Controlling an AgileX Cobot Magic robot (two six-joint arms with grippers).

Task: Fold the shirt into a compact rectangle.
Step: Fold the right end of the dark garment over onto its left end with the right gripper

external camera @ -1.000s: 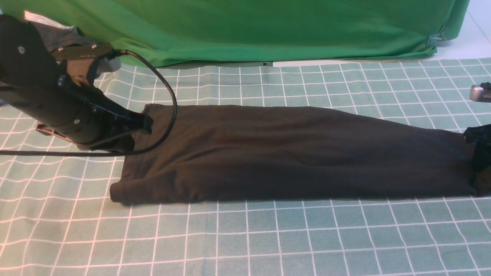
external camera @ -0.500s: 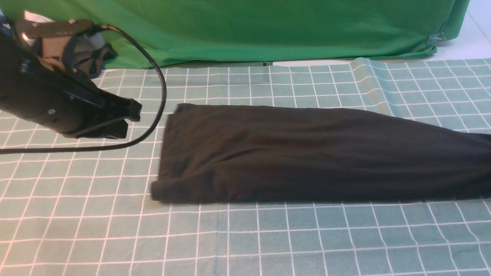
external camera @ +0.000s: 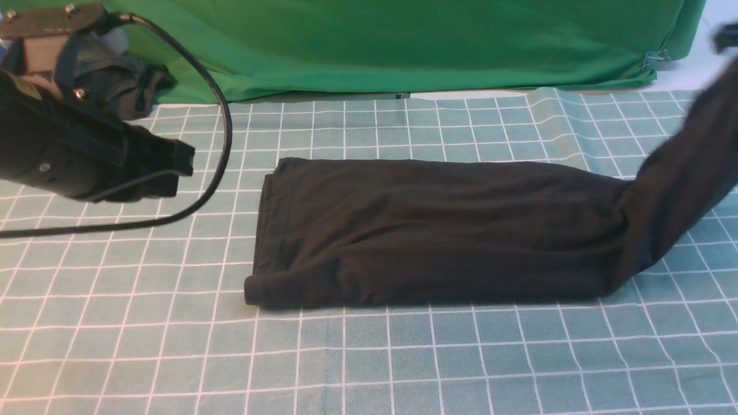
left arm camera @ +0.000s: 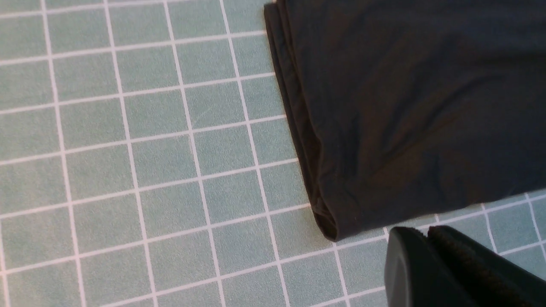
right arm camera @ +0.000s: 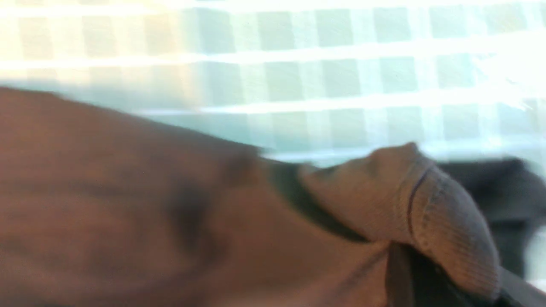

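Hanging from the pinching right gripper (external camera: 727, 38), one shirt (external camera: 438, 230) end

Left claw (external camera: 185, 166) closed, right claw (external camera: 727, 38) high, clamped

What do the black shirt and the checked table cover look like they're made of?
The shirt: probably soft matte jersey knit; it drapes limply and shows fine ribbing at one edge. The table cover: likely thin woven cloth, matte, printed grid; it ripples near the far edge.

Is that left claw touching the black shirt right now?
Apart. In the front view, bare checked tablecloth shows between the left gripper and the nearest end of the shirt.
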